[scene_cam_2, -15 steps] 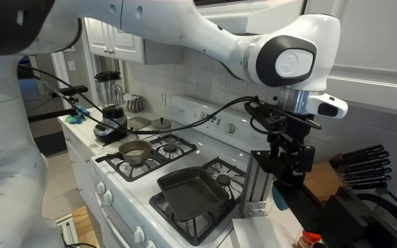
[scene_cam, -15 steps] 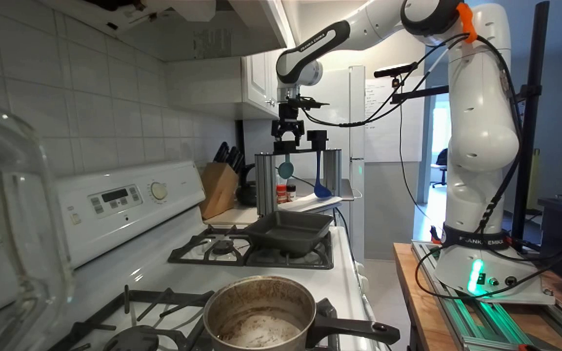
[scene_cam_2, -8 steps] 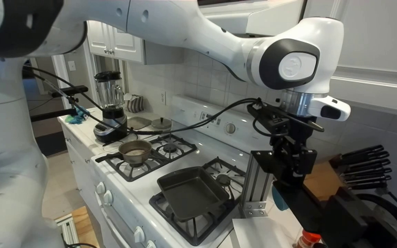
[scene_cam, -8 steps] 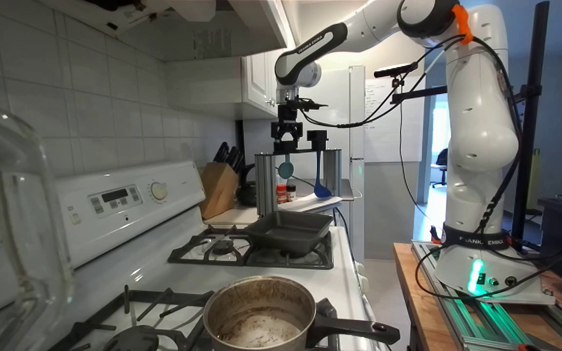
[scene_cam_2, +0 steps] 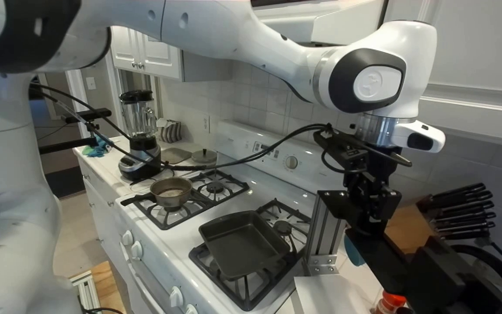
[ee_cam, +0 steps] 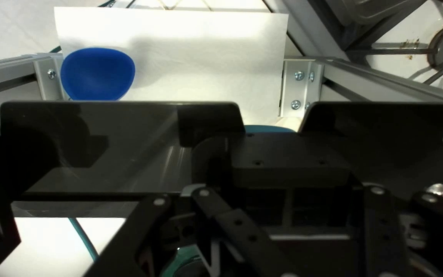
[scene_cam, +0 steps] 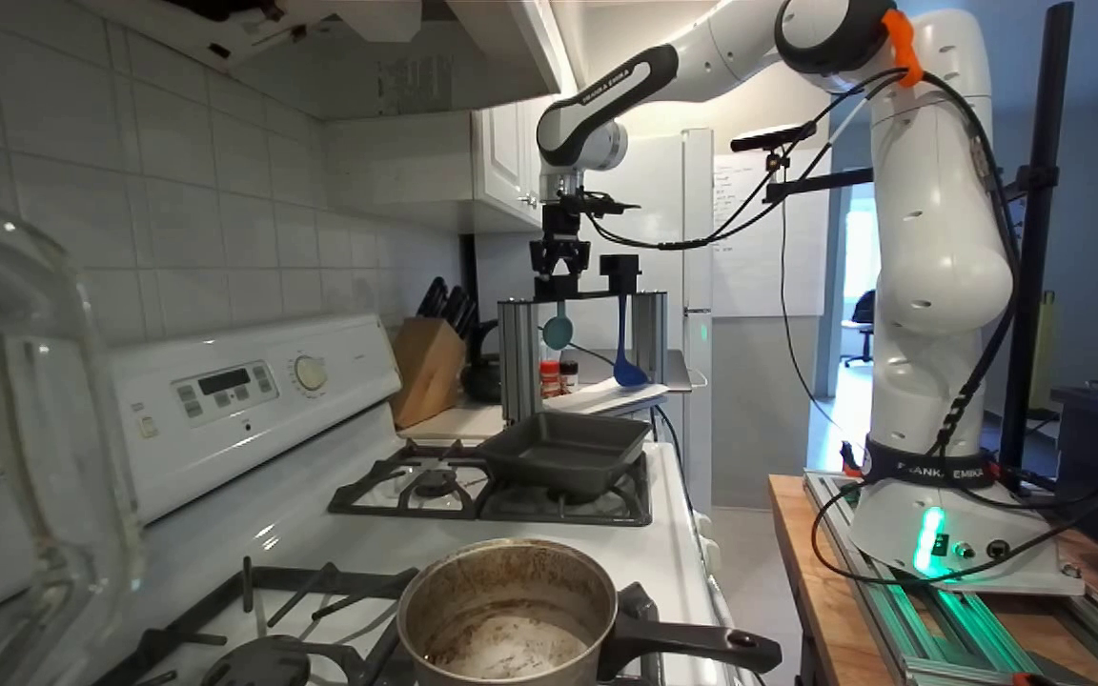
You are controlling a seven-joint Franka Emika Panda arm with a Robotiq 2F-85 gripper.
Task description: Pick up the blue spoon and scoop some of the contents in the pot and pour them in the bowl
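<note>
Black fingers [scene_cam_2: 387, 207] stand at the sides of the squared black handle block [ee_cam: 290, 154]; whether they press on it or only flank it, I cannot tell. That block is the place to take hold: broad, flat-faced and, by its looks, stiff, it should sit square between the fingers and give little. Directly below the fingers, under the slotted black plate [ee_cam: 140, 154] that carries the block, hangs the teal-blue spoon [scene_cam: 559, 332]. Its small round scoop and thin handle look like plastic or silicone: light, not fragile, the neck perhaps bending a little, the surface perhaps slippery, so gripping the handle itself would likely let it swivel. A centred, firm hold on the block should keep the scoop from rolling when loaded. Just beside the fingers, on the same plate, the dark blue spoon [scene_cam: 630, 372] hangs near enough to be knocked by a sideways lift. Below and well apart from the fingers, past the square black pan [scene_cam: 563, 453], sits the steel saucepan [scene_cam: 516, 572].
</note>
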